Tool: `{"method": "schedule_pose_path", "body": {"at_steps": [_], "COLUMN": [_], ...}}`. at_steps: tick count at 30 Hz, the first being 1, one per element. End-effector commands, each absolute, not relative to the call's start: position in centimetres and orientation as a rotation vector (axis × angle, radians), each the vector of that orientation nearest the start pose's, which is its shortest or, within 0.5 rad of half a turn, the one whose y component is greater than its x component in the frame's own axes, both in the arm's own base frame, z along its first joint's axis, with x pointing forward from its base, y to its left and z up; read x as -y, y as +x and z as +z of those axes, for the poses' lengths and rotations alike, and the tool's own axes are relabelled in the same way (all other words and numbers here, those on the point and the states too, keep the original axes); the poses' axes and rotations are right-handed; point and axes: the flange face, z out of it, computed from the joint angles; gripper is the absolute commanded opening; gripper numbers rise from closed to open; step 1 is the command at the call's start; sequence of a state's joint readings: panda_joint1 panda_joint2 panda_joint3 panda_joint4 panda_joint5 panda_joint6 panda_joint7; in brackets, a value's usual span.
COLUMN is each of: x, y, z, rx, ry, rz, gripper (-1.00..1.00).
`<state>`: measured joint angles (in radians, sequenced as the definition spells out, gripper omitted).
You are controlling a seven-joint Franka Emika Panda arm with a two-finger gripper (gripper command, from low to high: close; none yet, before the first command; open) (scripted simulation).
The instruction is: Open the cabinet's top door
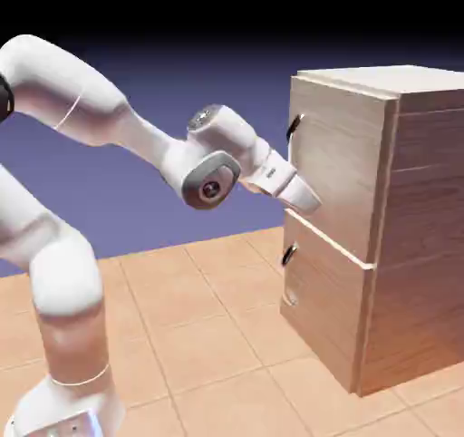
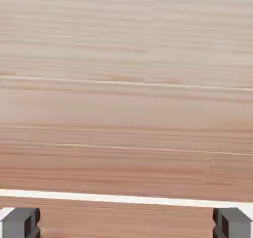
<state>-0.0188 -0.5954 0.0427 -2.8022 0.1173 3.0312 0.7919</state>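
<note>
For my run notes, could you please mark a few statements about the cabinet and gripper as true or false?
1. The gripper is open. True.
2. The gripper holds the top door's handle. False: it sits lower, near the top door's bottom edge, holding nothing.
3. The cabinet has two stacked front panels. True.
4. The hand view shows a handle between the fingertips. False: only wood grain shows.

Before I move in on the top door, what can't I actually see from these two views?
- Top door handle: exterior view, small and seen edge-on; absent from the hand view, which only wood fills.
- Gripper to door gap: contact cannot be told.
- Gripper: hand view's bottom edge cuts off its fingertips.
- Cabinet far side: cut off at the exterior view's right.
</note>
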Motion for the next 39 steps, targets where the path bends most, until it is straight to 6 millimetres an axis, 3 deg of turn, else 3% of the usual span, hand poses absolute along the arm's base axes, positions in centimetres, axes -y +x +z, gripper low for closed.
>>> {"method": "schedule_pose_path", "body": {"at_steps": [1,10,19,29,39], "x": [0.0,0.8,0.6,-0.7,-3.0], "y": [38.6,37.3,35.6,33.7,32.5], "z": [47.5,50.9,53.1,54.2,53.8], "rx": [-1.154,-1.537,-1.764,-1.863,-1.84], "ry": [-2.301,-1.812,-1.305,-0.767,-0.28], "rz": [-1.014,-0.9,-0.727,-0.482,-0.199], "gripper": [0.0,0.0,0.0,0.0,0.0]}}
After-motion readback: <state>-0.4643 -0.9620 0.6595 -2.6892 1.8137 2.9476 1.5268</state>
